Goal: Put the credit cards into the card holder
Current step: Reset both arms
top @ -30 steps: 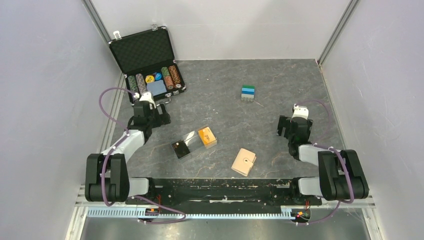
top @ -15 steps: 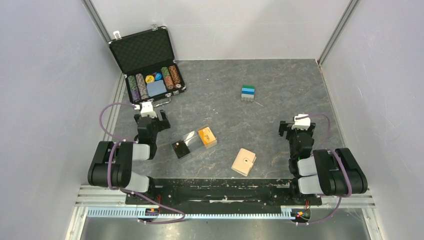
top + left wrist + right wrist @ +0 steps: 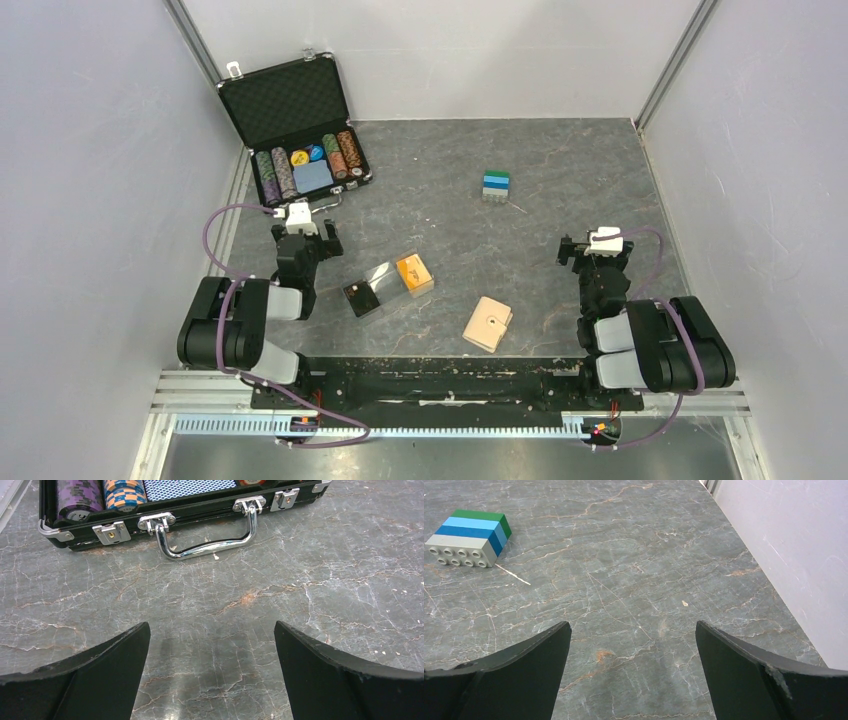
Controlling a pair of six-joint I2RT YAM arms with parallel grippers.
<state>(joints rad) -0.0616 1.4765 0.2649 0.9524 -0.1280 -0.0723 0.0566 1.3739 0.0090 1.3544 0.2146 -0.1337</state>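
The card holder [image 3: 488,323] is a tan wallet lying closed, snap up, on the table near the front edge, between the two arms. No loose credit cards show in any view. My left gripper [image 3: 304,238] is open and empty, low over bare table just in front of the chip case; the left wrist view shows its jaws wide apart [image 3: 212,630]. My right gripper [image 3: 593,247] is open and empty at the right, to the right of the card holder and a little farther back. Its jaws stand wide apart over bare table in the right wrist view [image 3: 634,627].
An open black chip case [image 3: 300,130] stands at the back left, its handle [image 3: 207,535] facing my left gripper. A black box with clear lid [image 3: 366,292] and a small orange box [image 3: 413,272] lie mid-table. A stack of toy bricks [image 3: 495,185] [image 3: 469,537] sits farther back. Walls enclose both sides.
Both arms have turned their grippers almost in place, the right one also rising a little. Nothing on the table has moved.
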